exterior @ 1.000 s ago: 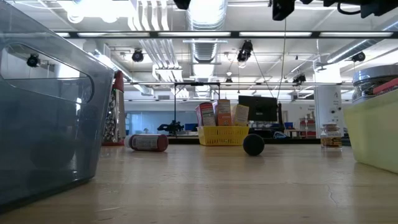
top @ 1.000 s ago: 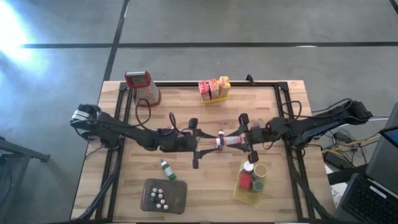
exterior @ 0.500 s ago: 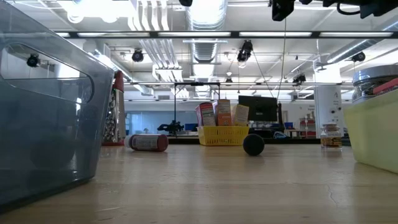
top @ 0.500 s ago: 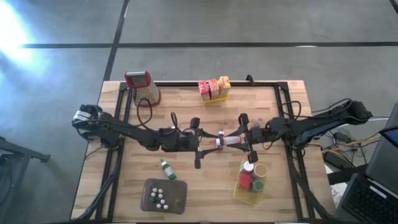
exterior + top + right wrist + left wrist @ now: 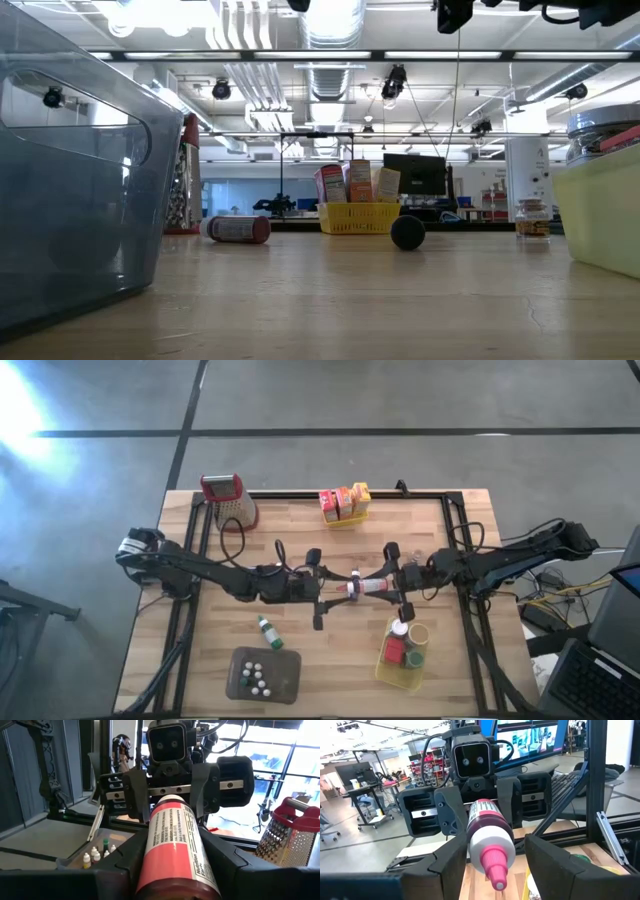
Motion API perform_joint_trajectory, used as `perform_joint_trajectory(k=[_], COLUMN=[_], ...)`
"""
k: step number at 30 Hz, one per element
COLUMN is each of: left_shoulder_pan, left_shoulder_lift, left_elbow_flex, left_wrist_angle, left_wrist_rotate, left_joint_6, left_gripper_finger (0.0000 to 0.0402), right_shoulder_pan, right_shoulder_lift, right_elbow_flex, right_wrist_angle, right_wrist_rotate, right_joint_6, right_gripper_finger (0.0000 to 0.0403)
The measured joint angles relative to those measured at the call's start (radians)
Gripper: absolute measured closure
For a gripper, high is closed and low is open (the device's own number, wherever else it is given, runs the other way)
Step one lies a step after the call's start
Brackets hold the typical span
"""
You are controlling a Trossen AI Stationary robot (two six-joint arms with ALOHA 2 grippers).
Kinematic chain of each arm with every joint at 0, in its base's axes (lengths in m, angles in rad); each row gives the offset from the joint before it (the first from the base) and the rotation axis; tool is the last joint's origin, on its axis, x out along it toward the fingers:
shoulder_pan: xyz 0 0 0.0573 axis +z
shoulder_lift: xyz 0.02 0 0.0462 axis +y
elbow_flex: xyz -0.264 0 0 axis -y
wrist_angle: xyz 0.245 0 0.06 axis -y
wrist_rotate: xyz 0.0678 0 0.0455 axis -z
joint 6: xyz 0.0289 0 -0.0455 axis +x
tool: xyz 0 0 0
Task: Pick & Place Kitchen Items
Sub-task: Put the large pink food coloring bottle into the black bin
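Note:
A small bottle [image 5: 362, 587] with a pink cap [image 5: 496, 870] and a red and white label hangs level above the middle of the table. My right gripper [image 5: 175, 870] is shut on it from the table's right. My left gripper [image 5: 495, 862] faces it from the table's left. It is open, one finger on either side of the cap end, and a gap shows beside the bottle. A green-capped bottle [image 5: 266, 631] lies on its side on the table nearer the front. My right gripper pinches the bottle's labelled body [image 5: 152, 860] between its two fingers, at the end away from the cap. The fingers come level from the table's right and lie along the bottle. The bottle is level and lifted clear of the table, cap toward the table's left.
A grey tray [image 5: 285, 678] with several tiny bottles stands near the front left. A yellow basket [image 5: 385, 670] with a red block and jars stands front right. Another yellow basket [image 5: 344, 518] with boxes sits at the far edge, beside a red-handled grater [image 5: 232, 500].

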Motion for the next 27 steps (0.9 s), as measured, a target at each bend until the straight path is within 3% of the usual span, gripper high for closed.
perform_joint_trajectory(k=[5, 13, 22, 27], left_shoulder_pan=[0.001, 0.005, 0.005, 0.006], left_shoulder_lift=[0.000, 0.000, 0.000, 0.000], left_elbow_flex=[0.001, 0.001, 0.002, 0.002], left_wrist_angle=[-0.003, -0.005, -0.008, -0.010], left_wrist_rotate=[0.004, 0.018, 0.019, 0.019], left_joint_6=[-0.001, -0.002, -0.017, -0.029], left_gripper_finger=[0.0214, 0.0279, 0.0266, 0.0275], right_shoulder_pan=[0.000, 0.000, 0.000, 0.001], right_shoulder_lift=[0.000, 0.000, 0.000, 0.000], right_elbow_flex=[0.000, 0.000, 0.000, 0.000], right_wrist_angle=[0.000, 0.000, 0.000, 0.000], right_wrist_rotate=[0.000, 0.000, 0.000, 0.027], right_joint_6=[0.000, 0.000, -0.002, 0.025], right_gripper_finger=[0.0264, 0.0244, 0.0262, 0.0237])
